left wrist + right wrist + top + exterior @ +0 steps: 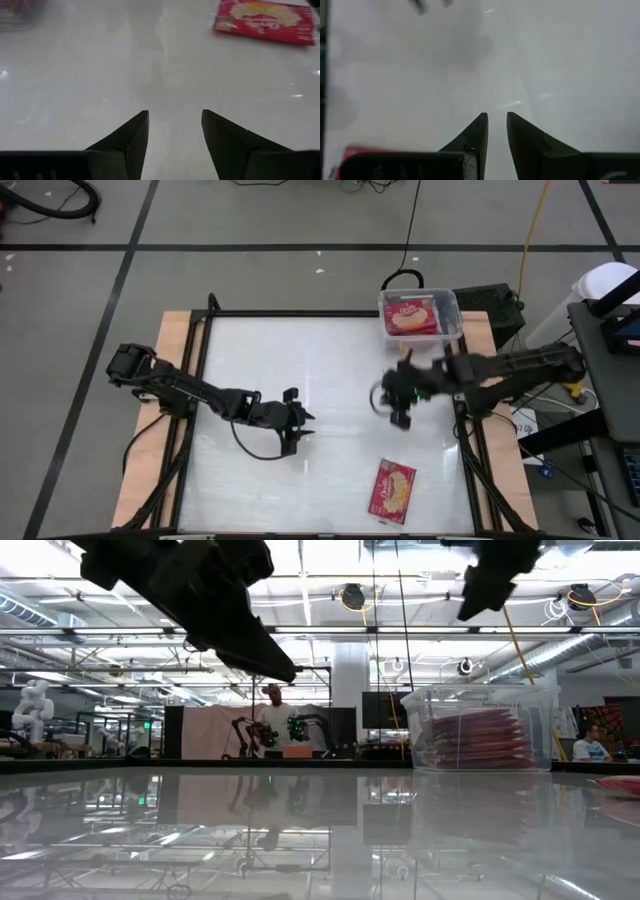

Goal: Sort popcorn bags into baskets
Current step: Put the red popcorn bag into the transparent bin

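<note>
Bin [452, 308] at far right corner was nearly full of bags. One bag [392, 489] lay flat near front edge. Right gripper [400, 406] hovered mid-table, fingers slightly parted, empty; left gripper [296, 430] spread, idle. Next: reach down to that bag.

One popcorn bag [392, 489] lies on the table [330, 360]; others fill the basket [452, 305].

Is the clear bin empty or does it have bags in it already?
Not empty: the clear bin holds stacked red popcorn bags, one face up on top.
</note>
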{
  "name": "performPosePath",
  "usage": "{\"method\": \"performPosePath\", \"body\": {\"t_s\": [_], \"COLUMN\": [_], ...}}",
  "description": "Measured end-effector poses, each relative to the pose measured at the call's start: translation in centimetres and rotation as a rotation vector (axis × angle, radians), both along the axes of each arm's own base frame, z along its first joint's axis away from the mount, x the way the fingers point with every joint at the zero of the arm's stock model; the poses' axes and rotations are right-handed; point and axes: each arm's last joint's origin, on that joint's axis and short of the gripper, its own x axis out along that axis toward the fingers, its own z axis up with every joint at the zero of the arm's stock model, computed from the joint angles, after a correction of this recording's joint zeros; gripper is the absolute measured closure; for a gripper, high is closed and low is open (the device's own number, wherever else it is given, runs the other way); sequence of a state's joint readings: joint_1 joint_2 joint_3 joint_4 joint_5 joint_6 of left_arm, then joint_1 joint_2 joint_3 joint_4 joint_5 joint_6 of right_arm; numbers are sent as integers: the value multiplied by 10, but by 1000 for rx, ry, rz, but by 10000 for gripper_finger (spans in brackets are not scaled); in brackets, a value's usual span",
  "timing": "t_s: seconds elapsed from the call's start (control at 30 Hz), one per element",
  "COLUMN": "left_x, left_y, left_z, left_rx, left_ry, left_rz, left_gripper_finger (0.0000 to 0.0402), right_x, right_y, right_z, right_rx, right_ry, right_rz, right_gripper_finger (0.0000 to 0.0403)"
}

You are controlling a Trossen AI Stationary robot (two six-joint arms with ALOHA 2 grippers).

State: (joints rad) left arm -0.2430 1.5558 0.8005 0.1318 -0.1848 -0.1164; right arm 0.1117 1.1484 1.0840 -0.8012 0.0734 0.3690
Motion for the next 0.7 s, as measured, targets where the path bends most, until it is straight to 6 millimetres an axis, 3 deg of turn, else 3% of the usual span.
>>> {"method": "performPosePath", "body": {"t_s": [0.13, 0.33, 0.5, 0.7], "left_x": [-3, -7, -8, -10], "left_y": [-10, -24, -32, -41], "left_z": [0, 1, 3, 5], "left_rx": [-24, -13, -31, -65], "left_ry": [-2, -16, -45, -74], "left_rz": [1, 19, 27, 19], "left_gripper_finger": [215, 215, 215, 215], "right_x": [-3, -11, -21, -37], "right_y": [32, 59, 72, 71], "right_z": [-24, -66, -101, -140], "right_rx": [34, 120, 172, 187], "right_ry": [-8, -45, -114, -193], "right_rz": [102, 141, 259, 302], "right_gripper_finger": [336, 299, 260, 237]}}
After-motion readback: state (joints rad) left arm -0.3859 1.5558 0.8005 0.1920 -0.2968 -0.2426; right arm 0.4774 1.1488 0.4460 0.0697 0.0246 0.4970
